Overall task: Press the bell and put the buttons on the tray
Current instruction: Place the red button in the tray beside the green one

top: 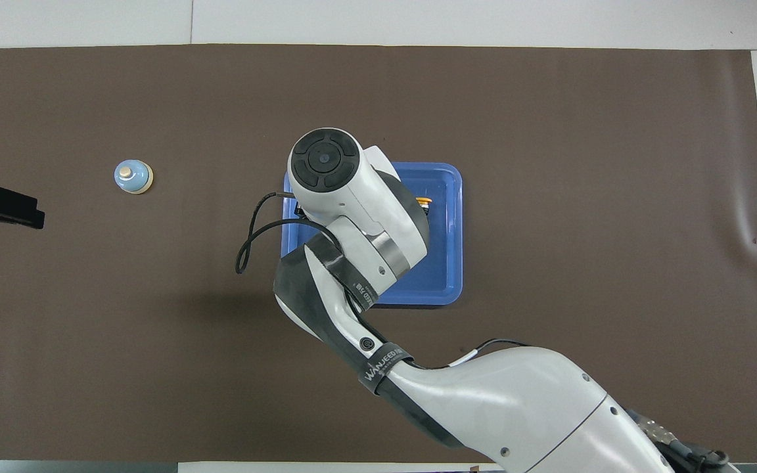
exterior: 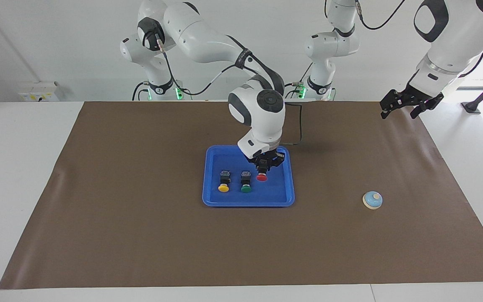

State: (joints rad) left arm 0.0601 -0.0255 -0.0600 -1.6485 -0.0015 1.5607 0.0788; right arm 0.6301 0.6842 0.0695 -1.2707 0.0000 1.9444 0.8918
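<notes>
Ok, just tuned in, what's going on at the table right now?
The right gripper holds the red button over the blue tray, not yet set down. The yellow button and green button already lie in the tray side by side. The left gripper waits in the air at its own end of the table; the bell sits untouched on the mat.

The tray [exterior: 248,201] is a shallow bright blue rectangle with rounded corners and a raised rim, lying flat mid-worktop. In it lie the yellow button [exterior: 224,183] and, just beside it, the green button [exterior: 246,183], each a black blocky body with its round cap turned away from the robots. The red button [exterior: 261,177] hangs level over the tray beside the green one, gripped by the right tool [exterior: 263,166]. The bell [exterior: 372,200], a light blue dome with cream knob and base, sits upright toward the left arm's end, well apart from the tray.
</notes>
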